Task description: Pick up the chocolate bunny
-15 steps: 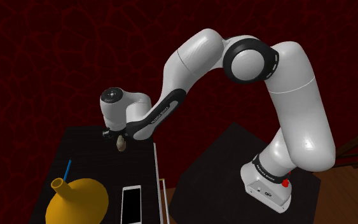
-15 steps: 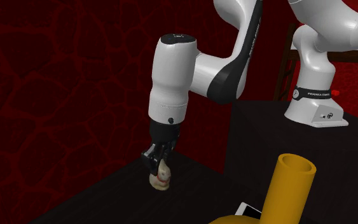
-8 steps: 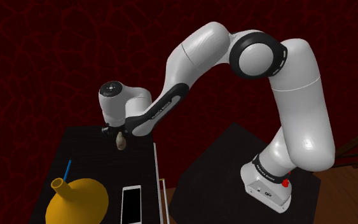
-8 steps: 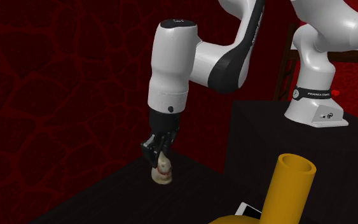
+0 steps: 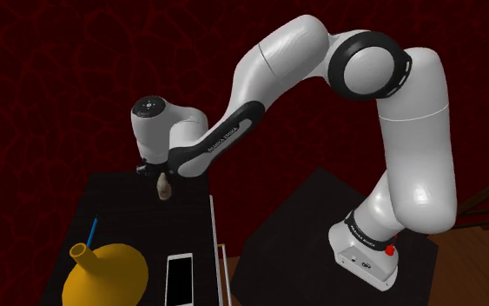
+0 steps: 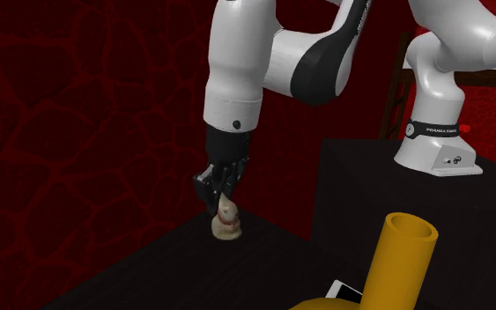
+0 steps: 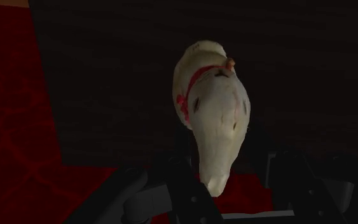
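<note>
— Hand (image 6: 218, 197) first: how does it stand?

— It points down from the white arm, near the middle of the second exterior view. Its two black fingers are brought almost together, and they pinch the ears of the bunny (image 6: 225, 220) between them. So it has hold of the figure by its top.

— And where is the bunny?

— Directly below the hand, roughly upright, at the far edge of the black counter (image 6: 162, 277). In the shoulder view it is in the left half of the frame, a little below the middle, over the far part of the counter. Whether its base touches the surface or is just above it, I cannot tell.

— How does it look? Brown?

— No, it is cream-white. The body is rounded and wider at the base, and it becomes narrow toward the ears. Around the neck there is a red ribbon with a small orange knot. In the wrist view I see also some small dark marks on the head, and the narrow end of the ears goes in between the fingers.

— Something else on the counter?

— Yes, in the lower left of the shoulder view: an ochre vase (image 5: 105, 276) with a short neck, a thin blue stick (image 5: 92, 231) just beside that neck, and a white phone (image 5: 180, 279) with a black screen. All three are well apart from the bunny.
</note>
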